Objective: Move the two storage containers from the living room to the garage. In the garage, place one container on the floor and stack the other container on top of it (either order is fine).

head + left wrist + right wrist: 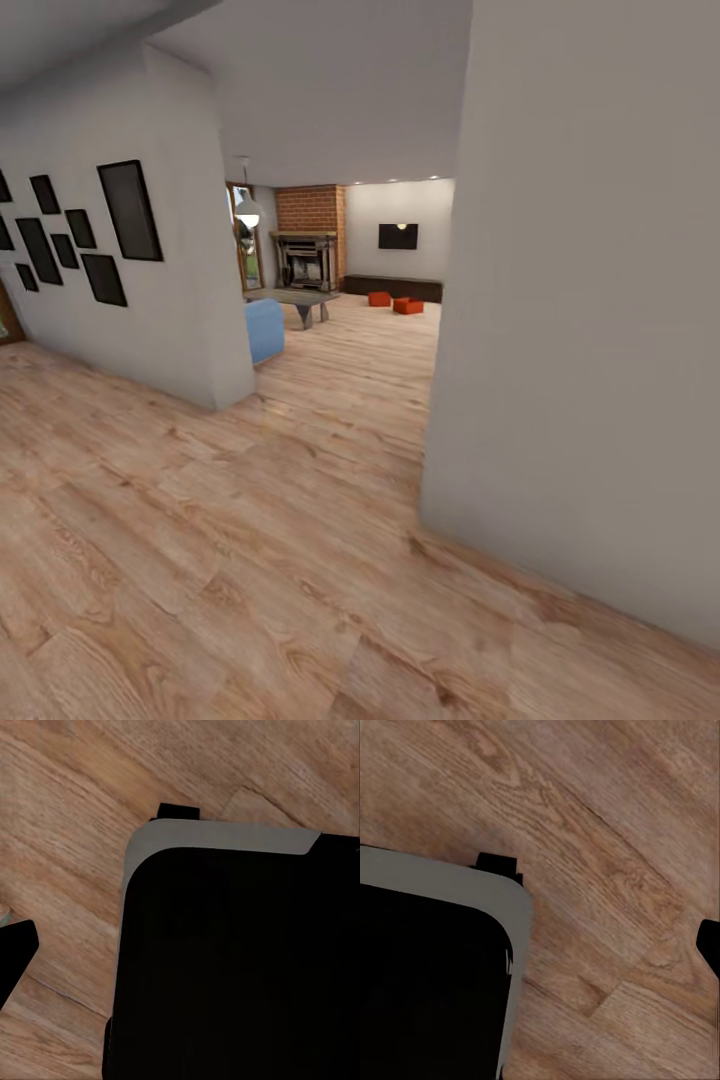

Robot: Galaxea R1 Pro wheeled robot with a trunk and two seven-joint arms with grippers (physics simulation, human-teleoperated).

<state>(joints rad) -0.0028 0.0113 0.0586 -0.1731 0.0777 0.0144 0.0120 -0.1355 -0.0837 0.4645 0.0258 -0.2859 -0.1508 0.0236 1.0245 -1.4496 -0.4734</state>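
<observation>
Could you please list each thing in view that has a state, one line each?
Left storage container: on the wood floor, upright, far off, not held.
Right storage container: on the wood floor, upright, beside the other but apart.
Pendant lamp: lit.
Wall light: lit.
Fireplace: dark, no fire seen.

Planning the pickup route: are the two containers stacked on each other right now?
No: in the head view the two containers sit side by side on the wood floor.
</observation>
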